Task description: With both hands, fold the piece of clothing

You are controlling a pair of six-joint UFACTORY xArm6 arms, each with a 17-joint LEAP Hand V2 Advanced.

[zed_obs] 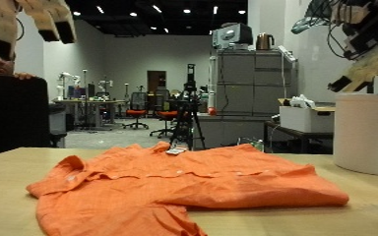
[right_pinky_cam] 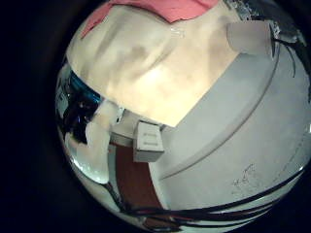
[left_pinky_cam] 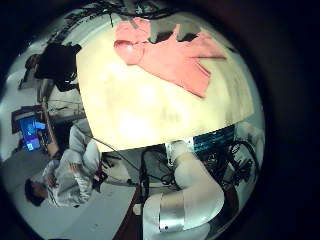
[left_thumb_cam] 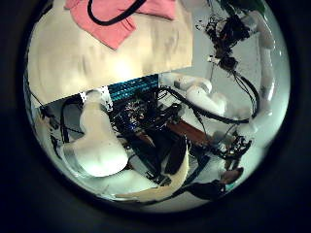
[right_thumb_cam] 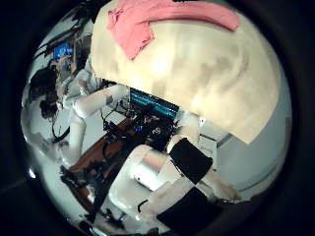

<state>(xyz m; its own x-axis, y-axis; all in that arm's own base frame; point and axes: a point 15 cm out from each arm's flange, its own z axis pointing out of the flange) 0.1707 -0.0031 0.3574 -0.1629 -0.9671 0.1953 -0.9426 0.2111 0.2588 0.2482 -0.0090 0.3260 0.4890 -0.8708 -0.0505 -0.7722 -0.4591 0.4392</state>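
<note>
1. Nearest you in the outside view is the worktop, pale and wood-toned, with the orange shirt lying on it; take the shirt as your landmark for everything else.
2. The shirt lies spread out flat (not yet folded), one sleeve reaching toward the front edge of the worktop and its collar end toward the left.
3. Above the shirt and well apart from it, the left hand hangs at the upper corner of the outside view; its fingers point down, relaxed and released, grasping nothing.
4. On the other side, also well above the shirt, the right hand hangs with its fingers loosely bent and released, nothing in them.
5. From the left little finger side palm view you see the whole shirt far below on the worktop, near its far edge, which confirms the hand is high.
6. The right thumb side palm view shows the same: the shirt lies small on the worktop, clear of that hand.
7. To the right of the shirt, on the worktop, stands a white cylinder-shaped container.
</note>
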